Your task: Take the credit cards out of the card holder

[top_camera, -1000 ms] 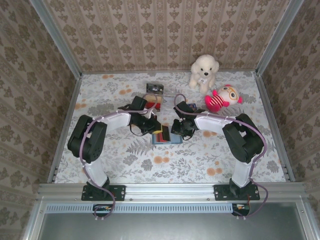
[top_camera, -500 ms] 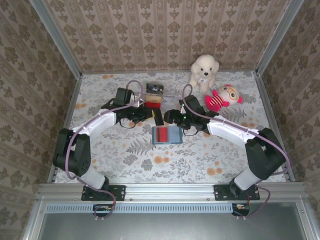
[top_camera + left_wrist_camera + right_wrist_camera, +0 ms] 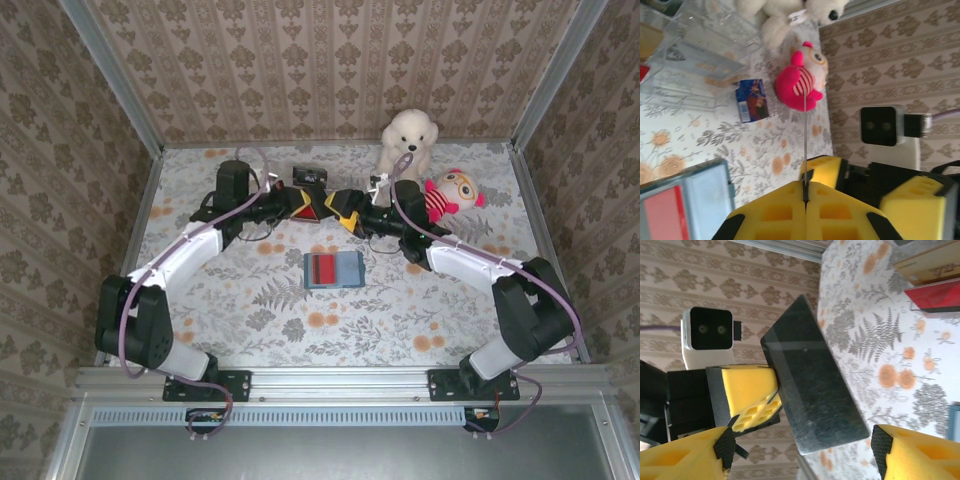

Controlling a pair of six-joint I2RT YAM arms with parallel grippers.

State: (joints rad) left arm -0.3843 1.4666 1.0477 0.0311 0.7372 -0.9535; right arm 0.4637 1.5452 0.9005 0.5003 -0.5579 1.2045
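My left gripper (image 3: 805, 192) is shut on a dark credit card (image 3: 805, 135), which shows edge-on as a thin line rising from the closed yellow fingers. In the right wrist view the same dark card (image 3: 810, 390) shows flat, with my right gripper (image 3: 805, 447) open and one finger on either side of its lower end. In the top view the left gripper (image 3: 305, 202) and right gripper (image 3: 343, 212) meet tip to tip at the back middle of the table. The blue-grey card holder (image 3: 345, 270) lies open in front of them, nearer the arm bases, with a red credit card (image 3: 322, 268) in it.
A white plush dog (image 3: 408, 142) and a pink plush toy (image 3: 445, 197) sit at the back right. A clear plastic box (image 3: 700, 60), a small blue packet (image 3: 751, 100) and a red box (image 3: 935, 297) lie near the grippers. Patterned walls enclose the table.
Both arms have moved from the card holder toward the back of the table. The left gripper carried the dark card there, and the right gripper has opened.
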